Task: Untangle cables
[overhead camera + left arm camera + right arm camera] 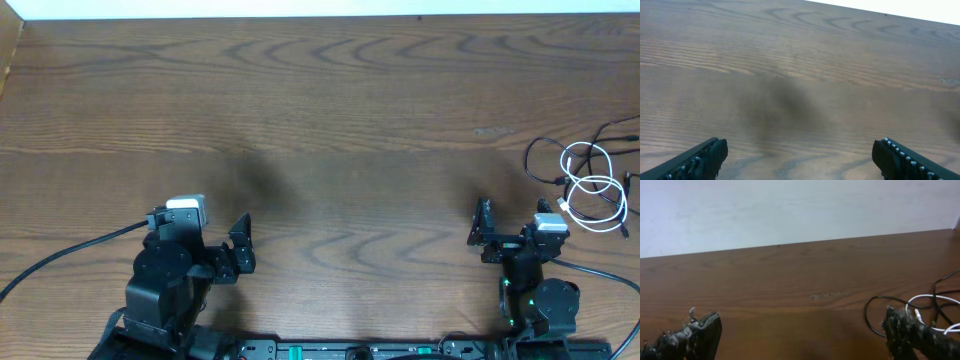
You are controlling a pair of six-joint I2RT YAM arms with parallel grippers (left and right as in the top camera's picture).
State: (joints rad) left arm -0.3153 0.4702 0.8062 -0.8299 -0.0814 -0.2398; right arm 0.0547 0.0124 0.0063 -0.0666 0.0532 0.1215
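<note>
The cables (pixel 590 180), one white cable (pixel 927 298) looped among black cables (pixel 880 298), are seen lying in a loose tangle at the right edge of the counter (pixel 330 120). They are placed just beside the right tool (pixel 801 317), to its right. In the right wrist view the white loop is partly hidden behind that tool's right side, and contact cannot be told. That tool is spread wide, with nothing held. The left tool (pixel 800 146) is set well apart from the cables, likewise spread wide and gripping nothing.

Before me stretches a dark, wavy-grained wooden worktop (pixel 330 110), and a plain pale wall (pixel 790 210) rises behind its far edge.
</note>
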